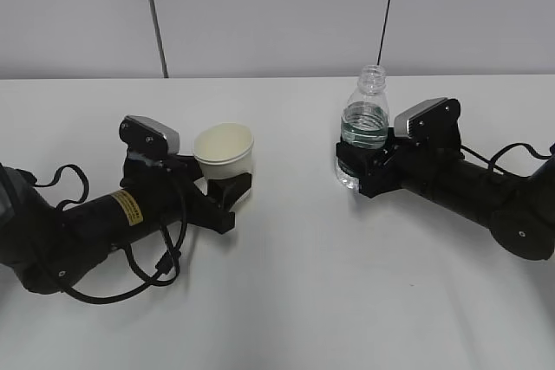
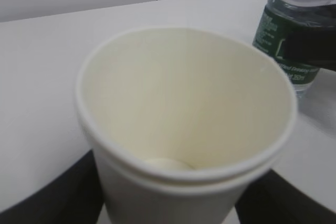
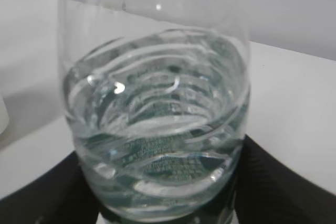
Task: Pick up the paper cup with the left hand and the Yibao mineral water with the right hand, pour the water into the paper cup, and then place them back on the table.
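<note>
Paper cup [image 1: 224, 149], a small cream-white tapered one with a rolled rim, is the only cup in view, and one small clear ribbed plastic bottle of Yibao mineral water [image 1: 365, 124] with a dark green label and no cap is the only bottle; two black robot arms lie on the surface, one at each side of the exterior frame; the cup stands upright left of centre, between the jaws of the left hand [image 1: 227, 186], the black gripper on the arm with a yellow sticker, which are clamped on its lower part; in the left wrist frame the cup [image 2: 184, 119] fills the middle and looks dry inside, with the bottle [image 2: 296, 30] at the upper right; the bottle stands upright right of centre, its lower half between the jaws of the right hand [image 1: 357, 171], which are clamped on it; the right wrist frame shows water in the bottle [image 3: 157, 129]; cup and bottle are well apart; the large plain white table [image 1: 295, 301] fills the lower frame, and a pale grey panelled wall [image 1: 277, 6] with two dark vertical lines runs across the top.
</note>
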